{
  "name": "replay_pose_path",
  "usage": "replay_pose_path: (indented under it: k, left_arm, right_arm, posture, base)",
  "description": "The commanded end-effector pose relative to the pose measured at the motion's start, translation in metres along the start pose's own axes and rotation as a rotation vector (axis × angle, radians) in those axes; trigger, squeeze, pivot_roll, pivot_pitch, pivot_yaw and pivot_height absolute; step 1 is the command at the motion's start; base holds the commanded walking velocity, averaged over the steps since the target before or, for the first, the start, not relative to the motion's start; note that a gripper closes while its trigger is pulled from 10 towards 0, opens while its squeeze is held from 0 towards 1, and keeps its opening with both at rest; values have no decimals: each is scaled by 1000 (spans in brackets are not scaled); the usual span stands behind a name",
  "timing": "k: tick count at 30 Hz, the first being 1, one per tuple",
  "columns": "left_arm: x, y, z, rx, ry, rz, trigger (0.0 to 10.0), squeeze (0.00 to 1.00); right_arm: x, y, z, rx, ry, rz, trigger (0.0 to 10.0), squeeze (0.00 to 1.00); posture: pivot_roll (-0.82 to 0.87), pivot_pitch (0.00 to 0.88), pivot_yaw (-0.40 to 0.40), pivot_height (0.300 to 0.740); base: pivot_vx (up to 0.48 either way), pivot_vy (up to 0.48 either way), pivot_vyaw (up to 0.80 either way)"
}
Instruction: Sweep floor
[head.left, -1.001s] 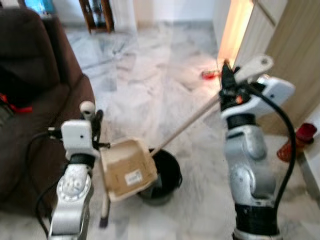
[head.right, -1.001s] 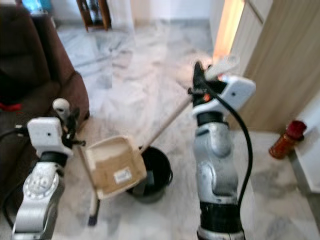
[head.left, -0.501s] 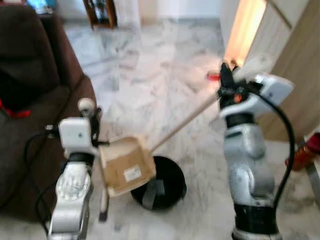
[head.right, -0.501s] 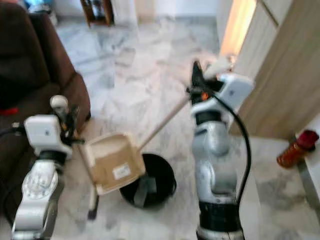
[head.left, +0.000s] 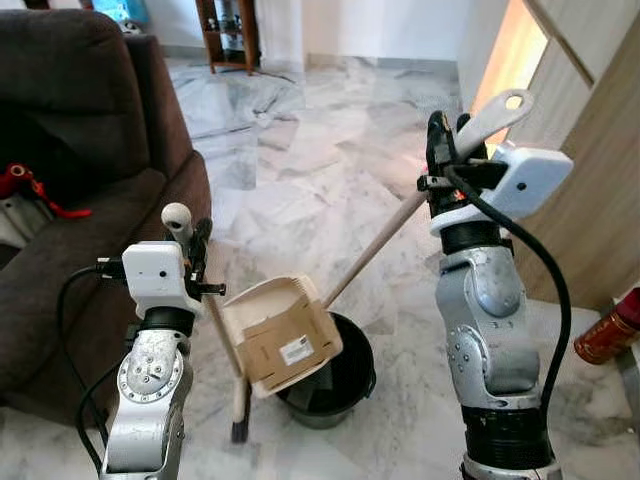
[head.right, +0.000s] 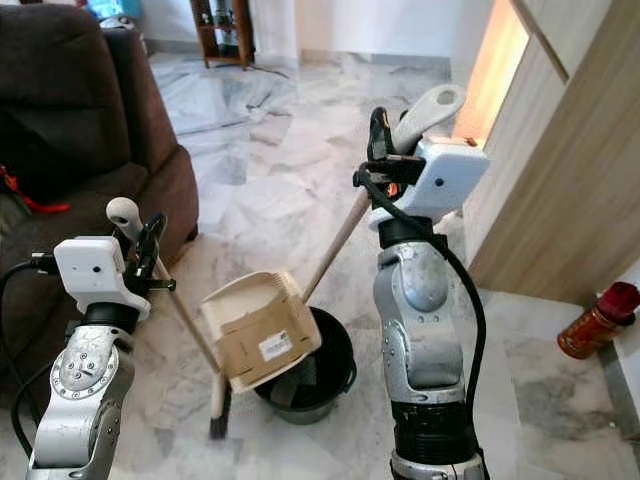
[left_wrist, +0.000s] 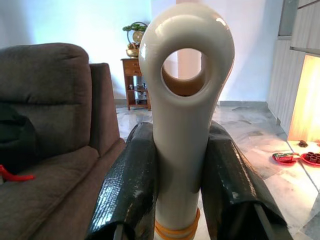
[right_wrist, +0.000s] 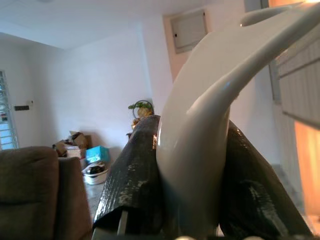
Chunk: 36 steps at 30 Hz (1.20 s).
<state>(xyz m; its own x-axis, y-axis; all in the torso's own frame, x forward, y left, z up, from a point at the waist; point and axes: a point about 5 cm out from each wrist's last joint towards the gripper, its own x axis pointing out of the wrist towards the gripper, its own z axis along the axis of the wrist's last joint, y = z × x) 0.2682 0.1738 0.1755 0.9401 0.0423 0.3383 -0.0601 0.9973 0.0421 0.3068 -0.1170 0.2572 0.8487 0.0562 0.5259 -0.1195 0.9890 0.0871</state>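
left hand (head.left: 197, 245) clamped on the cream plastic handle of the long-handled broom (head.left: 283, 335), black fingers (left_wrist: 131, 182) pressed either side of the looped grip; dustpan, cream with a piece of brown cardboard with a white label lying in it, tipped steeply over the round black bucket (head.left: 345, 372) at lower centre of the frame, mouth angled toward the bucket's opening. right hand (head.left: 440, 150) closed on the pale handle of the wooden-shafted dustpan (head.left: 378, 250), held high at centre right, shaft slanting down-left to the pan. compared with a second ago, whole view swung and steadied, blur gone, bucket now sitting more beneath the pan and the dark brown fabric sofa (head.left: 70, 160) filling more of the upper left: mostly camera movement, though the pan looks further over the bucket than before. probably the emptying stage, sweepings being tipped out; cardboard visible in the pan, greyish scraps in the bucket. grey-white marble floor (head.left: 300, 160) ahead, red canister (head.left: 607, 332) standing at the right edge by the wooden panel.
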Motion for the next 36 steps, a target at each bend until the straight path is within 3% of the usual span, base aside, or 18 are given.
replay_pose_path:
  k: [1, 9, 14, 19, 22, 36]
  left_arm:
    - [1, -1, 14, 11, -76, -8, 10000, 0]
    - [1, -1, 14, 10, -75, -11, 10000, 0]
    - [2, -1, 14, 8, -77, -12, 10000, 0]
    - [2, -1, 14, 9, -77, -12, 10000, 0]
    - [2, -1, 14, 9, -77, -14, 10000, 0]
    - [3, -2, 14, 5, -80, -21, 10000, 0]
  right_arm:
    - [6, 5, 30, -16, -155, 5, 10000, 0]
    - [5, 5, 36, -116, -205, 3, 10000, 0]
    - [-3, 16, 36, -205, -238, 99, 10000, 0]
    - [-10, 23, 34, -209, -234, 147, 10000, 0]
    - [-17, 30, 34, -278, -257, 220, 10000, 0]
    - [-38, 37, 34, -290, -226, 287, 10000, 0]
  posture:
    - [-3, 113, 23, 740]
    - [-2, 118, 23, 740]
    - [-4, 121, 24, 740]
    - [-5, 123, 26, 740]
    - [-6, 123, 26, 740]
    - [-11, 125, 28, 740]
  base:
    - [0, 0, 0]
    - [0, 0, 0]
    - [0, 0, 0]
    - [0, 0, 0]
    - [0, 0, 0]
    - [0, 0, 0]
